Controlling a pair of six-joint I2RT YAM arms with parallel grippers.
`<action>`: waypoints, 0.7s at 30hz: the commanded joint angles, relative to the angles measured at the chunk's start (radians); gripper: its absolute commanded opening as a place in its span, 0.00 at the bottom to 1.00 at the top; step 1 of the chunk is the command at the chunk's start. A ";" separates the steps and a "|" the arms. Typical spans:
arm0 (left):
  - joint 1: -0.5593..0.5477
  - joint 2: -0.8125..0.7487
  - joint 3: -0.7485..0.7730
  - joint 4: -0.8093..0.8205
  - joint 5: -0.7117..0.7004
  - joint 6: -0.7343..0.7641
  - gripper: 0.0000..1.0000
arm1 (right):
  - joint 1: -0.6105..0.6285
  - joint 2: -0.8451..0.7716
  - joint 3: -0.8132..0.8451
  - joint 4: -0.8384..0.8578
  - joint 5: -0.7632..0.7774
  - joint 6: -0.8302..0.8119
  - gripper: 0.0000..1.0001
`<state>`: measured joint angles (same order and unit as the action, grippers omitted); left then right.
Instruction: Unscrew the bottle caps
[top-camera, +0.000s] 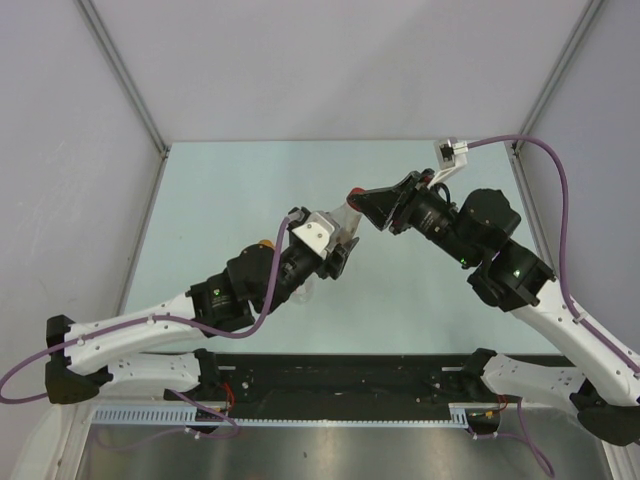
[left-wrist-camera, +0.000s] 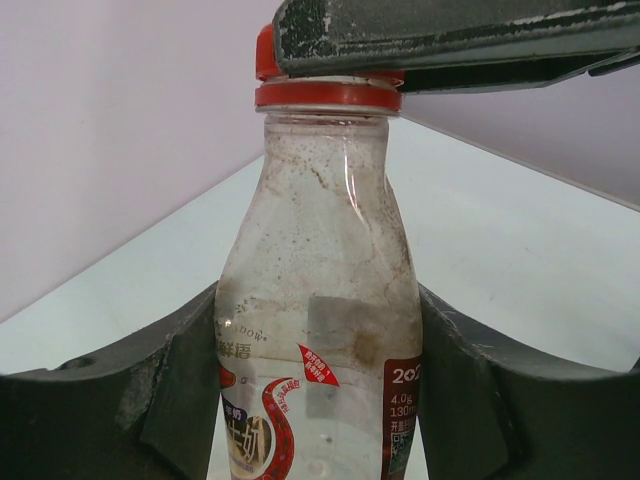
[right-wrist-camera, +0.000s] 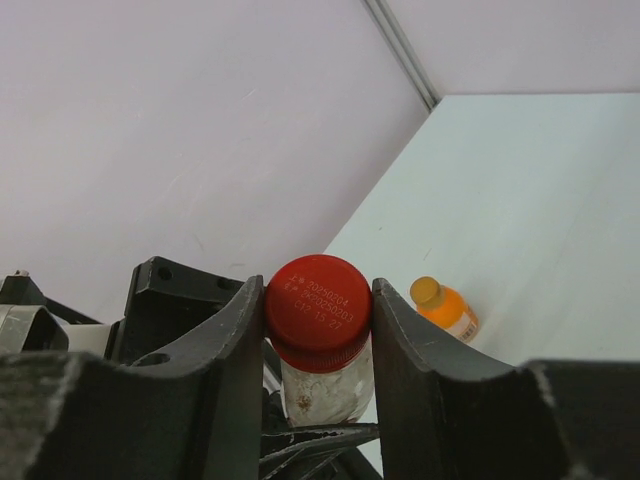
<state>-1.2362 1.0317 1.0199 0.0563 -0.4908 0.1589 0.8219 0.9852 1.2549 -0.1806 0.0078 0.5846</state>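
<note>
Two arms meet over the middle of the counter (top-camera: 220, 190), sharing one clear bottle with a reddish label band (left-wrist-camera: 320, 290). The left end effector (left-wrist-camera: 318, 400) is clenched on the bottle's lower body, one finger against each side of the label. The right end effector (right-wrist-camera: 318, 330) is clamped on the red cap (right-wrist-camera: 318, 303), its fingers pressing the cap's rim from both sides. The bottle is carried above the counter rather than standing on it.

We judge the step in hand to be unscrewing this first cap. In the left wrist view the cap sits level and tight on its collar ring, so it looks hardly loosened, if at all. The next move calls for the right wrist to roll about the bottle's axis while the left grip stays firm. A slack hold would let the bottle spin with the cap.

An orange-filled bottle (right-wrist-camera: 447, 312) waits on the counter well apart from the grasp, its orange cap (right-wrist-camera: 427, 291) on. We cannot tell whether it stands or lies. We see a third, clear bottle on the counter, partly hidden by the left arm.

The counter is a pale blue-green sheet, smooth and matt. Plain grey-lilac wall panels (top-camera: 330, 60) joined by metal corner strips (top-camera: 120, 75) close it in.
</note>
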 joint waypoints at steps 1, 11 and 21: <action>-0.009 -0.013 -0.001 0.043 0.003 0.021 0.00 | 0.003 -0.010 0.040 0.030 0.003 -0.025 0.31; -0.006 -0.079 -0.006 0.028 0.205 0.007 0.00 | 0.002 -0.028 0.040 -0.007 -0.120 -0.109 0.00; 0.185 -0.124 0.029 0.001 0.782 -0.203 0.00 | -0.015 -0.075 0.040 -0.011 -0.356 -0.242 0.00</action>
<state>-1.1023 0.9287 1.0096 0.0101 -0.0113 0.0639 0.8150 0.9245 1.2686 -0.1814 -0.2230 0.4332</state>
